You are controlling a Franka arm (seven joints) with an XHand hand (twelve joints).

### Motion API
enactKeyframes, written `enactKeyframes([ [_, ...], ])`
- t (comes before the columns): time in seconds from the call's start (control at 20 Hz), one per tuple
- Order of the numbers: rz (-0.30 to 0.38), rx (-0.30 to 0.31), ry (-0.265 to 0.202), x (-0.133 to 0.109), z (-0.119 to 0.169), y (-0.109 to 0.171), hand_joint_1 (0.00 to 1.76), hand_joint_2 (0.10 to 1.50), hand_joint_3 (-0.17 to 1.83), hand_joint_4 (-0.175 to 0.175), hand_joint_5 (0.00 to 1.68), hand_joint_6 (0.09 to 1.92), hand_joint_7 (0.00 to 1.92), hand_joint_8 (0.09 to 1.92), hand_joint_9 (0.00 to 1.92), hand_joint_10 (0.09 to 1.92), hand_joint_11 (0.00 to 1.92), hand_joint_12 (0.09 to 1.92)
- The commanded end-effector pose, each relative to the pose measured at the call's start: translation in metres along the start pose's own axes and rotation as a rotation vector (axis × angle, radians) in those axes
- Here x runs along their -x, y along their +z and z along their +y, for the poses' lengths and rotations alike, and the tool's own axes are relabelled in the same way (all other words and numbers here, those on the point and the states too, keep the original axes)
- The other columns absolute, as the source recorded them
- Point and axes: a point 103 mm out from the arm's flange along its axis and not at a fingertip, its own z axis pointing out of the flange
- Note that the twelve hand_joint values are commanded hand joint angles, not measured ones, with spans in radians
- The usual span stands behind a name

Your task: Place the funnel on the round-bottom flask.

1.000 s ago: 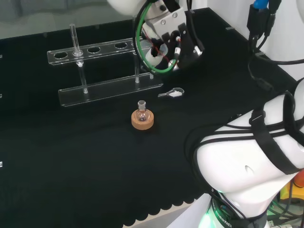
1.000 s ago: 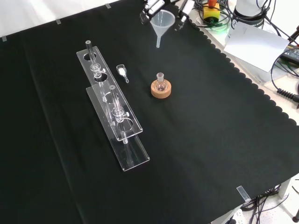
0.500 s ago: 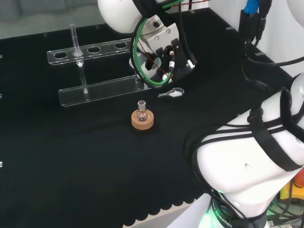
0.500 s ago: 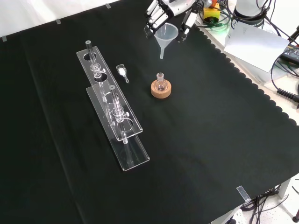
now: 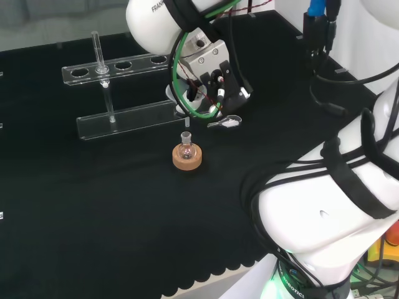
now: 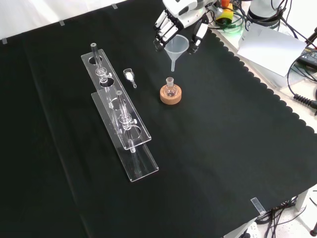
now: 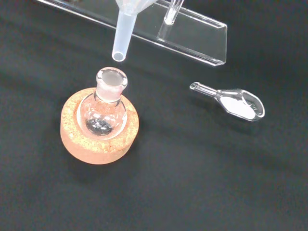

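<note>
Funnel: the clear plastic funnel (image 6: 176, 48) is held upright, its stem tip just above the flask's mouth, not touching.
Hand: the black and white hand (image 6: 179, 20) is clasped round the funnel's rim.
Flask: the small round-bottom glass flask (image 7: 104, 109) is seated in a cork ring (image 7: 99, 127) mid-cloth.
Nearby: a clear scoop of white powder (image 7: 232, 101) lies beside it.

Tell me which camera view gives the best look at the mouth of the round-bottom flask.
The wrist view: the round-bottom flask is close and large there, its open mouth facing the camera, with the funnel stem tip just off it. In the front view the flask is small on its cork ring; in the head view likewise.
</note>
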Motion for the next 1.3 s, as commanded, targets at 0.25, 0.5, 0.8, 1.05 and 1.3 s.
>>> enactKeyframes([
  [0.25, -0.005, -0.008, -0.005, -0.004, 0.005, 0.006, 0.88, 1.15, -0.17, 0.012, 0.78, 0.77, 0.63, 0.63, 0.96, 0.41, 0.68, 1.23],
  [0.5, 0.001, -0.018, -0.005, -0.005, 0.011, 0.015, 0.88, 1.15, -0.17, 0.011, 0.78, 0.77, 0.63, 0.63, 0.96, 0.41, 0.68, 1.23],
  [0.8, 0.007, -0.021, -0.004, -0.005, 0.013, 0.017, 0.88, 1.16, -0.17, 0.010, 0.79, 0.77, 0.63, 0.63, 0.96, 0.41, 0.68, 1.23],
  [1.05, 0.028, -0.033, -0.003, -0.004, 0.021, 0.023, 0.88, 1.16, -0.17, 0.010, 0.79, 0.77, 0.63, 0.64, 0.96, 0.41, 0.68, 1.23],
  [1.3, 0.027, -0.022, -0.002, -0.003, 0.023, 0.024, 0.88, 1.16, -0.17, 0.009, 0.79, 0.77, 0.63, 0.64, 0.96, 0.41, 0.68, 1.23],
])
